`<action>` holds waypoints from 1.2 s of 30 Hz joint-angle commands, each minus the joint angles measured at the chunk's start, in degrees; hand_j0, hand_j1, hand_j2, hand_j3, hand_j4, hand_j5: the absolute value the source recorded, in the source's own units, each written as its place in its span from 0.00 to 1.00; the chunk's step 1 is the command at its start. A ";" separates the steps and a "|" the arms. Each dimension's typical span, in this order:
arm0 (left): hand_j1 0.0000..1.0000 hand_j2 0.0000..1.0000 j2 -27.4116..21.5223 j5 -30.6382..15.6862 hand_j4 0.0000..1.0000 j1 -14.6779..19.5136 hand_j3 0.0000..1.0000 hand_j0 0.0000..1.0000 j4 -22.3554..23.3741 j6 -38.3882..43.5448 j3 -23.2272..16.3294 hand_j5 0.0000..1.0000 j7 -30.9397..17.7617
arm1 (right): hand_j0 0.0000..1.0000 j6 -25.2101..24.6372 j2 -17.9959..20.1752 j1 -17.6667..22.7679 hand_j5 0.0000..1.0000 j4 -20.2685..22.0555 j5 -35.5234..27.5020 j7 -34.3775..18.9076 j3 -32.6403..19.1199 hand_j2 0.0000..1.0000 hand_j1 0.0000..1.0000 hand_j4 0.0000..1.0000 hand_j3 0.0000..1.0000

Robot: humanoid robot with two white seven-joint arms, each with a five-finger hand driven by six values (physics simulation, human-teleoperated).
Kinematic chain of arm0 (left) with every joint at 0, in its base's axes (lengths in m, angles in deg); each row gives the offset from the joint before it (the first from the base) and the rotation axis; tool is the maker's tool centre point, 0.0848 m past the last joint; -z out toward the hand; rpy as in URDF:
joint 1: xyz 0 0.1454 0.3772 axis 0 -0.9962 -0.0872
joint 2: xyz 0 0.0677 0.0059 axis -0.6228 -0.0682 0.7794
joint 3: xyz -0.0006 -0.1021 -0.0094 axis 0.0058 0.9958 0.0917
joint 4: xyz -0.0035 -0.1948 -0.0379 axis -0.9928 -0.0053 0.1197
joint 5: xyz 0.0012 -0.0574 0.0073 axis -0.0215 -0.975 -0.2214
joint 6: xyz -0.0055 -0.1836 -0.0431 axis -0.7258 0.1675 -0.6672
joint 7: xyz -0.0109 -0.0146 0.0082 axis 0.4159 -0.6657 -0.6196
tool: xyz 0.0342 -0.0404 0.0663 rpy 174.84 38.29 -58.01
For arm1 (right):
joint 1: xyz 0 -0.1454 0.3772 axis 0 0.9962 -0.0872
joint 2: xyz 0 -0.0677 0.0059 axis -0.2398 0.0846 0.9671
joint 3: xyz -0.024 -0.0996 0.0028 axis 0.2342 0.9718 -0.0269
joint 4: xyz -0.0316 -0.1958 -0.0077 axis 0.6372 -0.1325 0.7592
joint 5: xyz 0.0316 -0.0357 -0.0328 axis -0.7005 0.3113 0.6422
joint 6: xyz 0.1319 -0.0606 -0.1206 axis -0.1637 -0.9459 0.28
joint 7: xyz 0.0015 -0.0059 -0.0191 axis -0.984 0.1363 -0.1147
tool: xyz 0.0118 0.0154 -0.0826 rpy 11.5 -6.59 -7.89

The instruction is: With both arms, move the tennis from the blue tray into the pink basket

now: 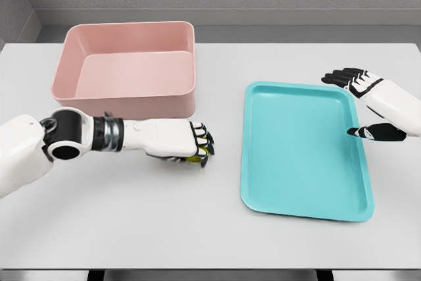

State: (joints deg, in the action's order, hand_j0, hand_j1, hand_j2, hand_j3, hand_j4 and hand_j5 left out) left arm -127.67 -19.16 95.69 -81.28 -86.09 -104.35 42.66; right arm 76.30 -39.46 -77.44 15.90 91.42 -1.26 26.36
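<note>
While the tray [304, 153] lies bare right of the basket [126, 67], the left hand [187, 141] clenches the yellow ball [195, 157] just before the basket (drop still pending), and the right hand [368, 106] hangs released over the tray's far edge.

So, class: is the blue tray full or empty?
Empty: the blue tray shows only bare floor; yellow peeks through the left hand.

One view only, from the robot's head, looking steeply down and forward over the white table [197, 228]. Beyond the table's far edge runs the grey wall, across the top of the frame. The table's near edge sits along the bottom, so the camera is close above it. Both arms enter from the table's sides.
</note>
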 commanded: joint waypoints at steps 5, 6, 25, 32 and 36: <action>0.56 0.56 -1.54 -0.73 0.56 1.93 0.56 0.56 -0.35 0.08 0.17 0.56 0.05 | 1.00 -0.15 0.07 0.00 1.00 0.02 -0.43 0.03 -0.03 1.00 1.00 1.00 1.00; 0.56 0.56 -1.72 -0.82 0.56 2.37 0.56 0.56 -0.61 0.08 0.17 0.56 0.05 | 1.00 -0.15 0.07 0.00 1.00 0.02 -0.43 0.03 -0.03 1.00 1.00 1.00 1.00; 0.56 0.56 -7.78 -4.77 0.56 8.88 0.56 0.56 -1.75 0.08 0.87 0.56 0.05 | 1.00 -0.15 0.07 0.00 1.00 0.02 -0.43 0.03 -0.03 1.00 1.00 1.00 1.00; 0.57 0.57 -8.93 -5.30 0.57 10.63 0.57 0.57 -0.88 0.08 2.54 0.57 0.05 | 1.00 -0.15 -0.02 0.00 1.00 0.02 -0.43 0.12 -0.03 1.00 1.00 1.00 1.00; 0.57 0.57 -8.75 -5.65 0.57 11.60 0.57 0.57 1.58 0.08 4.21 0.57 0.05 | 1.00 -0.15 -0.02 0.00 1.00 -0.07 -0.43 0.12 -0.03 1.00 1.00 1.00 1.00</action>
State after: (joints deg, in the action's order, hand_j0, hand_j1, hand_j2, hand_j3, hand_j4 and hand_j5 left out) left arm -136.41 -24.43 107.73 -80.69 -86.10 -101.10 42.63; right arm 76.30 -39.52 -77.44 15.87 91.41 -1.22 26.34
